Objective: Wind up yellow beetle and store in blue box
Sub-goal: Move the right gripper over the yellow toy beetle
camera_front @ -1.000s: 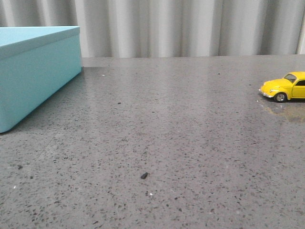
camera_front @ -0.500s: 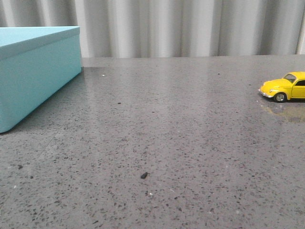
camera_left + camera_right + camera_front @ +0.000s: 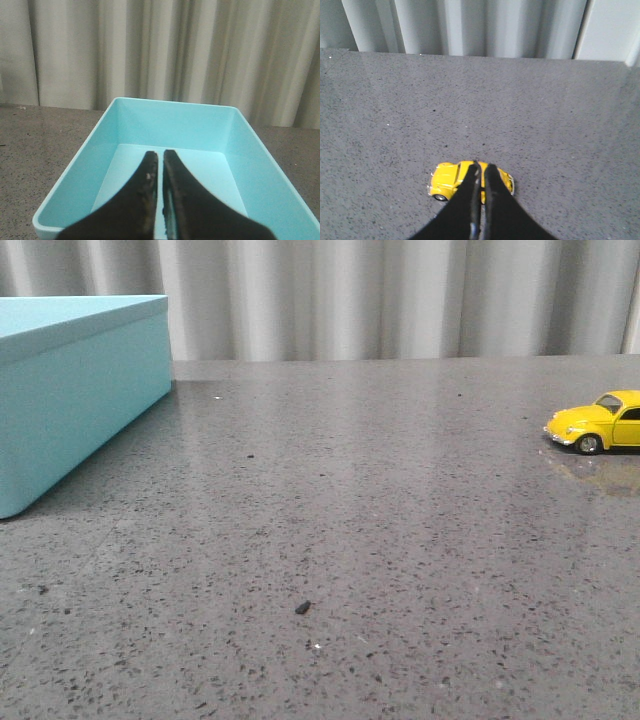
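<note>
1. In the front view a small glossy yellow toy Beetle car with dark windows and silver hubcaps [image 3: 597,424] is seen at 3 o'clock on the speckled grey stone tabletop [image 3: 340,520], cut off by the frame edge, nose toward 9 o'clock.
2. A large light turquoise-blue rectangular box with smooth plain sides [image 3: 70,390] is seen at 10 o'clock in the front view, well apart from the car; its interior is not shown there.
3. No arm or gripper is shown in the front view; both are seen only in the wrist views.
4. In the left wrist view the box [image 3: 125,125] is shown open-topped, only its pale floor visible inside; the black left gripper [image 3: 160,159] is held above that interior.
5. The left claw is narrow, fingers nearly touching, nothing between them.
6. In the right wrist view the car [image 3: 451,179] is seen whole on the tabletop [image 3: 545,115], partly covered by the black right gripper [image 3: 482,169] above its roof.
7. The right claw is narrow, fingers almost together; it is not touching the car.
8. A grey pleated curtain [image 3: 400,295] is seen behind the table in all views.
9. A small dark speck [image 3: 302,608] is seen at 6 o'clock on the tabletop, front view only.
</note>
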Controlling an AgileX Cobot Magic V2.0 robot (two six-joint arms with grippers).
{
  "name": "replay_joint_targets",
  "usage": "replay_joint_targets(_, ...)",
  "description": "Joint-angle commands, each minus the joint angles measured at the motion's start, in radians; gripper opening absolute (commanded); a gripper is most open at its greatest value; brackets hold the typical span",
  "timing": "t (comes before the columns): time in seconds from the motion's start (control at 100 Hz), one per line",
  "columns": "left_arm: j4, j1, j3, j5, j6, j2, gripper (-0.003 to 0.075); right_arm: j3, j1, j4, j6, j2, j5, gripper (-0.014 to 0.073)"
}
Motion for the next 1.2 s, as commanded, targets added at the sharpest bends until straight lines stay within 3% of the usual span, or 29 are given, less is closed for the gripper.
replay_joint_targets(0.0,0.002,0.001,-0.035,-0.091,-0.001,0.016,-0.0021,-0.098,0.000,0.026,-0.005,0.074,-0.017,-0.0061)
replay_joint_targets(0.32,0.002,0.001,-0.035,-0.111,-0.001,0.017,-0.0021,-0.387,0.000,0.074,-0.005,0.436,0.318,-0.0061)
replay_joint_targets(0.69,0.002,0.001,-0.035,-0.111,-0.001,0.017,-0.0021,-0.571,0.000,0.077,-0.005,0.703,0.463,-0.0061)
replay_joint_targets(1.19,0.002,0.001,-0.035,-0.111,-0.001,0.017,-0.0021,-0.720,0.000,0.072,-0.002,0.869,0.592,-0.0060)
